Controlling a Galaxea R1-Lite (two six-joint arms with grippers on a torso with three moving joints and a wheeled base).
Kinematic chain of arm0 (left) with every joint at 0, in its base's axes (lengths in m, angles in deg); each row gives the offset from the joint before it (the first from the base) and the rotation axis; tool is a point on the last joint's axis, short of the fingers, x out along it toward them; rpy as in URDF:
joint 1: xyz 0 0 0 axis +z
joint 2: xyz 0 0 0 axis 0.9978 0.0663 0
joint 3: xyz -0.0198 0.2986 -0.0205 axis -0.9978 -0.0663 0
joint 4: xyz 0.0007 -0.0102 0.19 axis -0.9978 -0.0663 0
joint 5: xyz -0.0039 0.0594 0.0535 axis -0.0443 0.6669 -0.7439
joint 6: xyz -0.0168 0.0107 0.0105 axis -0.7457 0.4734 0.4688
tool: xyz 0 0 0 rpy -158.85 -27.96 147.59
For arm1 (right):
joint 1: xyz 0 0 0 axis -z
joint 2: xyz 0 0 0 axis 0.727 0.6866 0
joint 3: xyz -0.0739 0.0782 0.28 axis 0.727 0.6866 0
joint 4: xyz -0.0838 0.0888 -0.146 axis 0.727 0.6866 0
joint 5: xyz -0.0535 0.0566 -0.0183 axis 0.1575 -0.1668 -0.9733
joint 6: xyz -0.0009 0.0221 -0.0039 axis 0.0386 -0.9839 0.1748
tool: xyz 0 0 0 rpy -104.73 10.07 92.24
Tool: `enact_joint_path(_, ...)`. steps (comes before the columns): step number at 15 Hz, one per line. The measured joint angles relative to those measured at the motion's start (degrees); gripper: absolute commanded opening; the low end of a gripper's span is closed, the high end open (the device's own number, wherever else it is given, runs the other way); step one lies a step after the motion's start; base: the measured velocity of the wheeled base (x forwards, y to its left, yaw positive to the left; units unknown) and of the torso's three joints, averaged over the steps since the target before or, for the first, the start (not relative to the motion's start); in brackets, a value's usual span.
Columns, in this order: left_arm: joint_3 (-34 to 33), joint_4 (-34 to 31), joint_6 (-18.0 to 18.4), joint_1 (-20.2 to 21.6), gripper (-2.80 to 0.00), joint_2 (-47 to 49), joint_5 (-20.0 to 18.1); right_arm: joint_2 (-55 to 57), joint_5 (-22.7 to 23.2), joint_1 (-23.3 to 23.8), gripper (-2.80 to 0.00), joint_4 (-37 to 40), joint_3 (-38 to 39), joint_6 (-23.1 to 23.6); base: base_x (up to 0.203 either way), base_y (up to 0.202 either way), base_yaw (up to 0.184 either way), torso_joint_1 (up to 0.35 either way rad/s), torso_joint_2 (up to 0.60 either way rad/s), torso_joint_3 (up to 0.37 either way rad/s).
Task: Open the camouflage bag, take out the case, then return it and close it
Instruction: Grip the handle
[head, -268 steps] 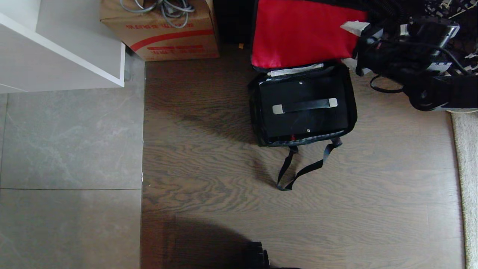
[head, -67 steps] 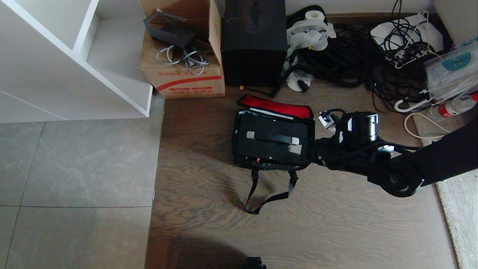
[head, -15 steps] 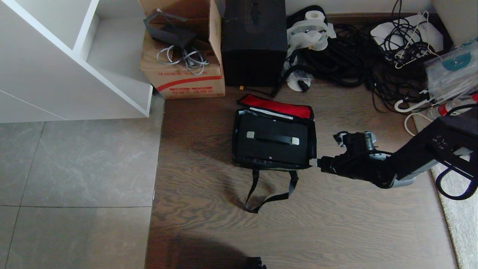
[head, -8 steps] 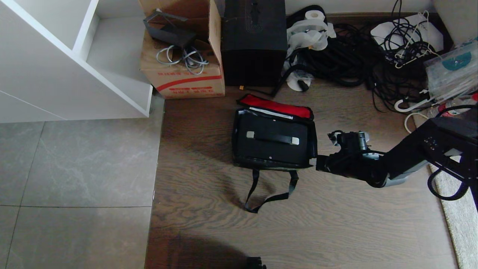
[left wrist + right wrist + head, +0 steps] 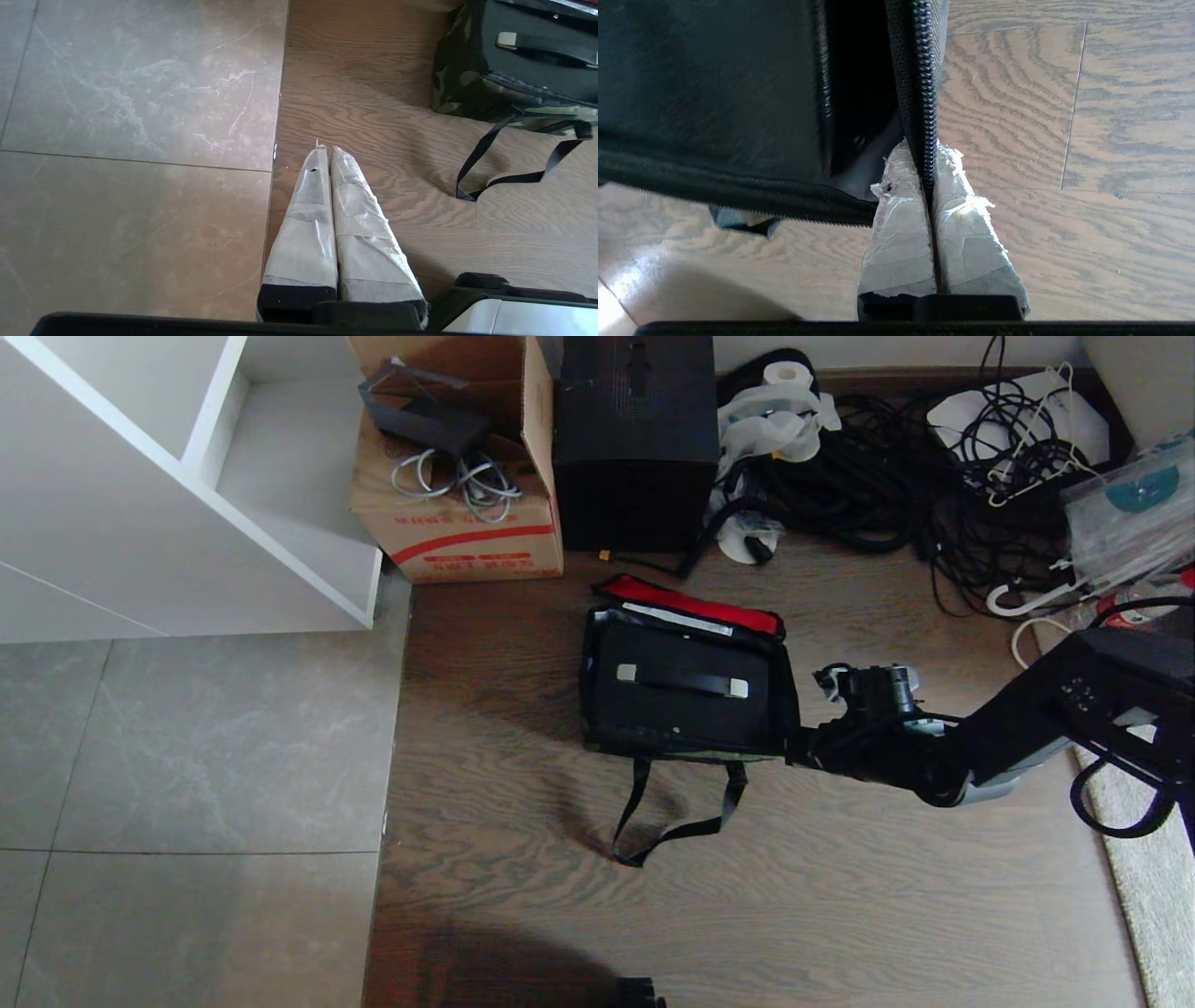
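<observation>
Wooden floor (image 5: 840, 896) meets grey tiles (image 5: 187, 756). The camouflage bag (image 5: 467, 100) lies open on the wood, the case (image 5: 686, 695) inside. The right claw (image 5: 927, 186) pinches its zippered rim; the left claw (image 5: 327, 151) hangs closed, well apart.

The floor has two parts. On the left are big grey stone tiles (image 5: 187, 756). The rest is brown wood floor (image 5: 747, 896) with wavy lines in it. A pale rug (image 5: 1144, 859) lies at the right edge. A white shelf (image 5: 168, 476) stands at the back left. Beside it sits a cardboard box (image 5: 467, 537) with red stripes and grey wires inside. Next to that is a tall black box (image 5: 635, 439). A big mess of black cables (image 5: 887, 476) lies along the back wall. Light falls on the tiles.
</observation>
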Motion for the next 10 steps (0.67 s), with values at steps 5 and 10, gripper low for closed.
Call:
enact_joint_path(5,0.0,0.0,0.01,-0.02,-2.8,0.0,-0.02,-4.02,0.27,0.93,-2.8,0.25,9.01,4.13,0.0,0.0,0.0,0.0,0.0,0.0)
enact_joint_path(10,0.0,0.0,0.01,-0.02,-2.8,0.0,0.0,-9.28,0.43,2.08,-2.8,4.29,17.8,5.88,0.0,0.0,0.0,0.0,0.0,0.0)
